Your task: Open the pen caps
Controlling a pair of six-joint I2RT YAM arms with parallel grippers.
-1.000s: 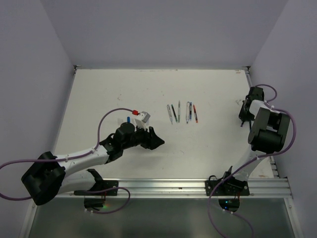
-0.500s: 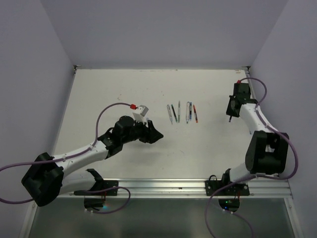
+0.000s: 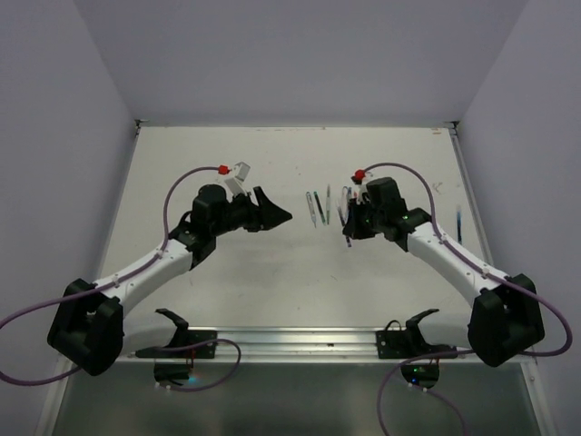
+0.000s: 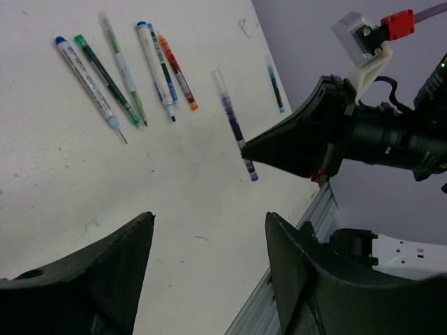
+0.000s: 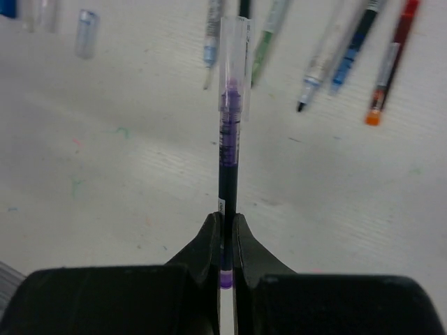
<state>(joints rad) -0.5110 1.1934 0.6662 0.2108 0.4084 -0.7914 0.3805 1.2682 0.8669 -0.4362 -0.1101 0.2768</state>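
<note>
The right claw (image 5: 227, 234) pinches a purple pen (image 5: 229, 150) by its tail, presenting the clear cap (image 5: 235, 45) to the wide-open left claw (image 4: 209, 269), presumably for pulling off.

Both arms extended to mid-frame: left gripper (image 3: 278, 212) centre-left, jaws spread wide; right gripper (image 3: 349, 236) centre-right, jaws pinched tight, pointing down-left.

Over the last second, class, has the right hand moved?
Yes. The right hand has swung left, from the table's right edge to just beside the row of pens, shut on a purple pen.
</note>
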